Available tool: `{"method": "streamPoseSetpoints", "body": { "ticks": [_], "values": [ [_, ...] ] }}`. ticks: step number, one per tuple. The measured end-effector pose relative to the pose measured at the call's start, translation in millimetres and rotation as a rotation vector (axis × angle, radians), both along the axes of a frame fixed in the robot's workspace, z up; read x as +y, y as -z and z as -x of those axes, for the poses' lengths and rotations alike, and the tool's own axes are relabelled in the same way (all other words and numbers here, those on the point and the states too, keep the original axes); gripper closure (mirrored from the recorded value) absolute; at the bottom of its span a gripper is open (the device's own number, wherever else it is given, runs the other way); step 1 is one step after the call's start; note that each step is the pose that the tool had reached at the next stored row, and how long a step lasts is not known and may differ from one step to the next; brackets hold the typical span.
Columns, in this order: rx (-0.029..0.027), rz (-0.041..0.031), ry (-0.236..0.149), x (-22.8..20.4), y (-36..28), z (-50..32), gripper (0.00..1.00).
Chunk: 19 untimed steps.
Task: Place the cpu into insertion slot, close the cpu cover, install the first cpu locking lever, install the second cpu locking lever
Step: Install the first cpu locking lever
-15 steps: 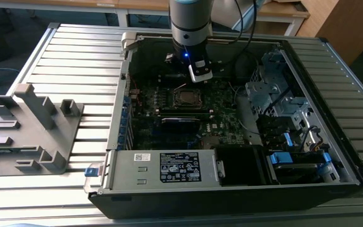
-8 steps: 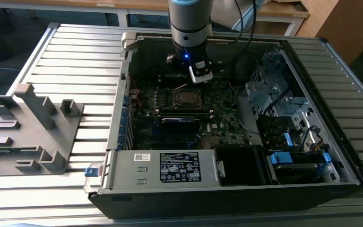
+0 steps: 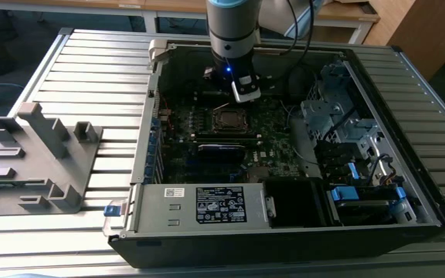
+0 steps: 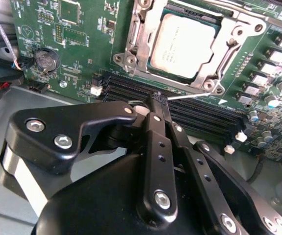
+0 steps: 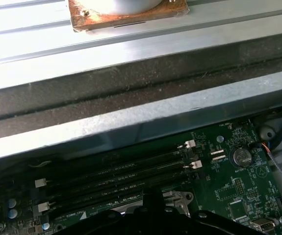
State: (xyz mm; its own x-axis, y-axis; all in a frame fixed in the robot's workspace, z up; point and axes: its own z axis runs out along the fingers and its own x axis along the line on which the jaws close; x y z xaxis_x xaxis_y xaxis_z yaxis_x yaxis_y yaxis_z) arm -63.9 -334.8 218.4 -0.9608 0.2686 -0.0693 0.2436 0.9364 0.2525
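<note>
The gripper [image 4: 158, 99] hovers over the memory slots [image 4: 204, 117] just beside the socket, fingers drawn together. A thin lever rod [image 4: 190, 95] runs from its tip; I can't tell if it is pinched. The cpu [image 4: 182, 45] already lies flat in the socket, metal top up. Being square, it has no long axis. The cpu cover [image 4: 137, 34] looks lowered around it, with the levers seemingly not yet latched.
</note>
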Motion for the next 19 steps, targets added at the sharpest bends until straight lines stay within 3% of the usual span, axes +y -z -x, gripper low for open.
{"method": "streamPoseSetpoints", "body": {
  "ticks": [9,19],
  "values": [
    [-0.0005,0.0024,0.0,0.0,4.7,0.0,0.9],
    [-0.0006,0.0021,0.02,3.7,5.8,0.0,0.9]
  ]
}}
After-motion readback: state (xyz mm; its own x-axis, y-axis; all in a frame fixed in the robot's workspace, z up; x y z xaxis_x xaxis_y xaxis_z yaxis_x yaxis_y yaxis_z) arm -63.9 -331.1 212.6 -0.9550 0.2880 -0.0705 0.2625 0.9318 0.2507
